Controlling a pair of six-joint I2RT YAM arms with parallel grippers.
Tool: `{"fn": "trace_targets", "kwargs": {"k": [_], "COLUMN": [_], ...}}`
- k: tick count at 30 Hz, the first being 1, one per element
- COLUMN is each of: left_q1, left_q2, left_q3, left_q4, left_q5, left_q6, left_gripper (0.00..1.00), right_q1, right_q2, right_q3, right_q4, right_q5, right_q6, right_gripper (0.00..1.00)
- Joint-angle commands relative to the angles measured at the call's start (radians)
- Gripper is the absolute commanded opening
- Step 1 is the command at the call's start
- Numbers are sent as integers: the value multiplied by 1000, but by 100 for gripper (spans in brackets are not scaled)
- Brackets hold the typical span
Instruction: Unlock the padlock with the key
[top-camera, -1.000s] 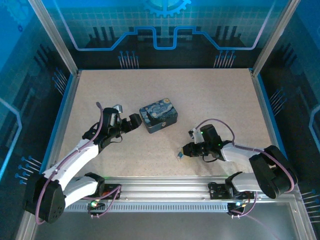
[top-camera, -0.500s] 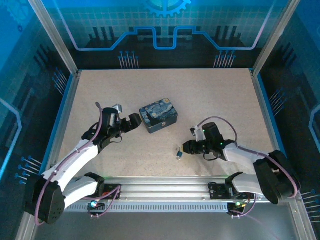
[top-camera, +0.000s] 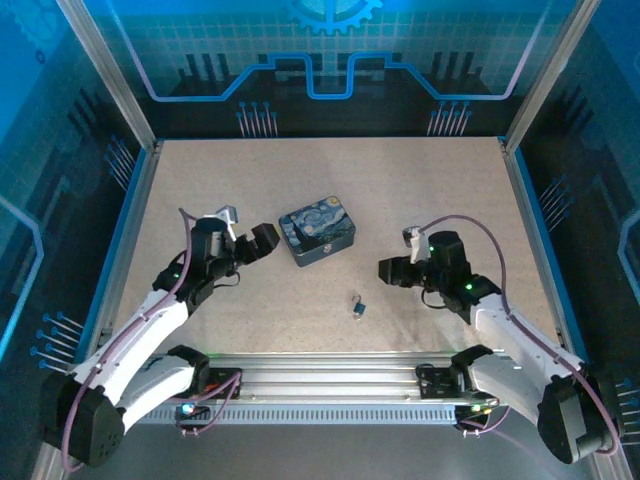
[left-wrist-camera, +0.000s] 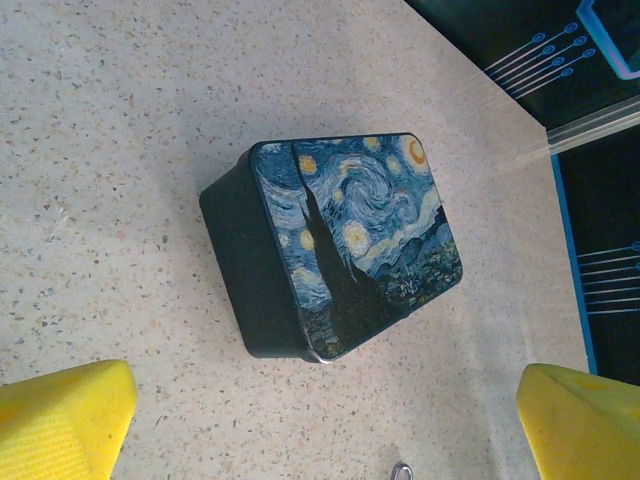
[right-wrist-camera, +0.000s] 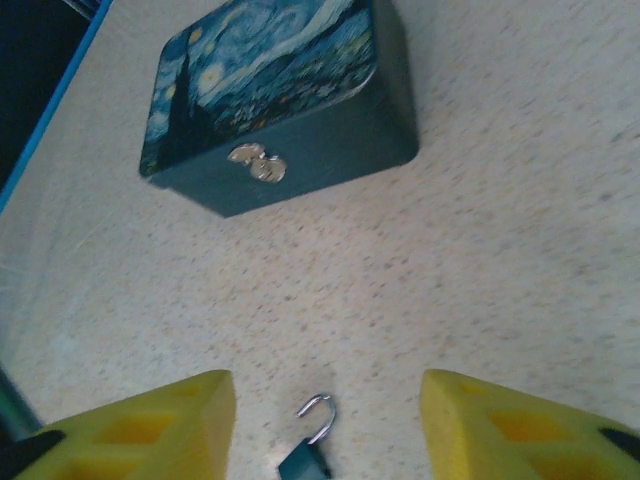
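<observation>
The small dark padlock (top-camera: 357, 306) lies on the table between the two arms, its silver shackle swung open. In the right wrist view the padlock (right-wrist-camera: 308, 452) sits at the bottom edge between my yellow fingers, shackle free at one end. My right gripper (top-camera: 387, 270) hangs open up and to the right of it, holding nothing. My left gripper (top-camera: 262, 242) is open beside the tin box, empty too. A silver loop of the shackle (left-wrist-camera: 401, 471) peeks in at the bottom of the left wrist view. The key is too small to make out.
A blue-and-yellow starry-night tin box (top-camera: 317, 234) stands left of centre, its silver clasp (right-wrist-camera: 257, 165) facing the right arm. Bare speckled tabletop (top-camera: 420, 190) surrounds it. Metal frame posts and blue panels wall the table; a rail (top-camera: 330, 375) runs along the near edge.
My right gripper let go of the padlock, opened and drew back up and right. The padlock now lies alone on the table. The left arm shifted slightly.
</observation>
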Motion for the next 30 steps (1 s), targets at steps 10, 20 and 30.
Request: {"fn": "trace_targets", "kwargs": {"k": [10,20,30], "left_q1": [11,12,13], "left_q2": [-62,-57,-26], "left_q3": [22,32,38], "left_q4": [-65,-79,-75], "left_q5": [-52,-117,-148], "left_q6": [7,59,87], "left_gripper": [99,99,99], "right_q1": [-207,-293,-356], "right_q2": [-146,-115,55], "right_q3": [5,-35,-123], "right_q4": [-51,44,375], "right_q5": [108,171,279], "right_q6": [-99,-157,-294], "right_gripper": [97,100,100]}}
